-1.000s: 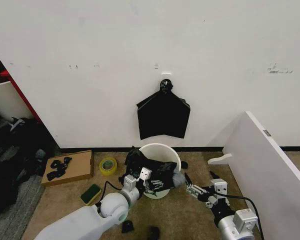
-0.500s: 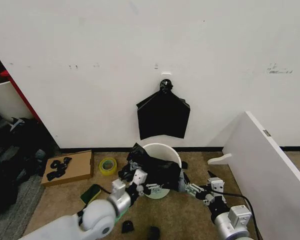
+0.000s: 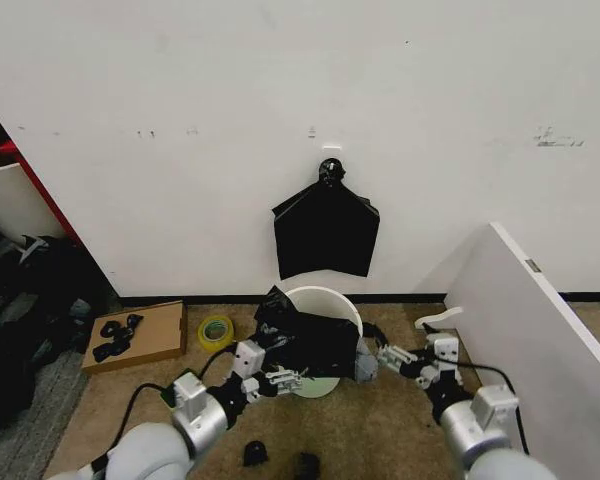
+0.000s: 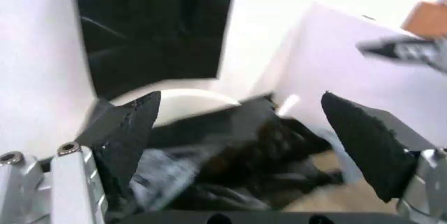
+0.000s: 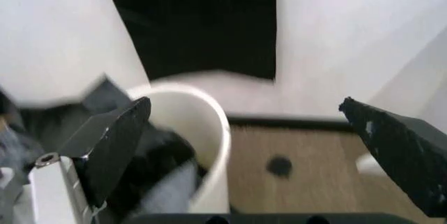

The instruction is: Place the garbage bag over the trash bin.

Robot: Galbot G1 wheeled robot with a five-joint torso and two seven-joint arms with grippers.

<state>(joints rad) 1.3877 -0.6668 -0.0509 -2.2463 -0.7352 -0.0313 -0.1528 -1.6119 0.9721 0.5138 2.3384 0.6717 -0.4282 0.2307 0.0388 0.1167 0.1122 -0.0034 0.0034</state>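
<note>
The trash bin (image 3: 325,297) is a round cream-white bucket standing on the floor by the wall. The garbage bag (image 3: 315,343), black and crinkled, lies draped over its near rim and front. My left gripper (image 3: 278,379) hovers open just in front of the bag; in the left wrist view its gripper (image 4: 244,140) has spread fingers, with the bag (image 4: 244,161) and the bin's rim (image 4: 178,98) beyond them. My right gripper (image 3: 388,358) is open at the bin's right side. In the right wrist view its gripper (image 5: 255,145) frames the bin (image 5: 199,124) and the bag (image 5: 150,166).
A flat black bundle (image 3: 326,232) hangs from a wall hook above the bin. A cardboard box (image 3: 155,335) and a yellow tape roll (image 3: 216,330) lie to the left, a white board (image 3: 540,330) leans at the right. Small black pieces (image 3: 253,453) lie on the near floor.
My left arm has drawn back to the left, its gripper a little nearer me. My right gripper has moved toward the bin's right side. The bag lies spread wider over the bin's front.
</note>
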